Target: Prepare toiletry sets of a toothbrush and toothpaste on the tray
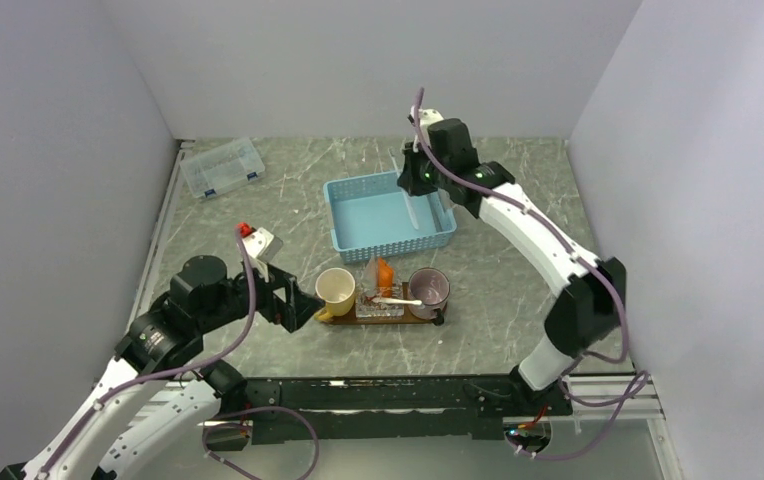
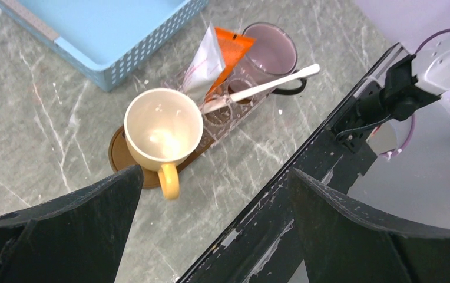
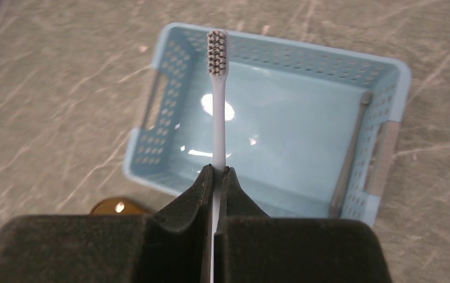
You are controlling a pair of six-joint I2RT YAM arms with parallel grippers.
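Jaws of the left gripper (image 2: 214, 177) stand wide apart on nothing, just at 9 o'clock of the tray (image 2: 118, 154), probably parked there so it can serve that end without crossing the other arm. On the tray a yellow mug (image 2: 164, 125) takes the 9 o'clock end and a purple mug (image 2: 270, 50) the 3 o'clock end, with a clear holder (image 1: 370, 310) between them. An orange tube (image 2: 232, 47) and a white tube (image 2: 204, 62) lean in the holder, and a white brush (image 2: 258, 88) lies across it toward the purple mug, so one set looks partly gathered. At 12 o'clock of the tray sits the blue basket (image 3: 152, 118), the supply bin by the look of it. A grey stick (image 3: 352, 153) rests along one short wall, too dim to identify. Over the basket the right gripper (image 3: 217, 172) is clamped on the toothbrush (image 3: 217, 106) near the middle of its length, bristles pointing away from the fingers. That grip leaves an end free to go into a mug or onto the tray. Farthest off, at 10 o'clock of the basket, lies a clear box (image 1: 221, 167).
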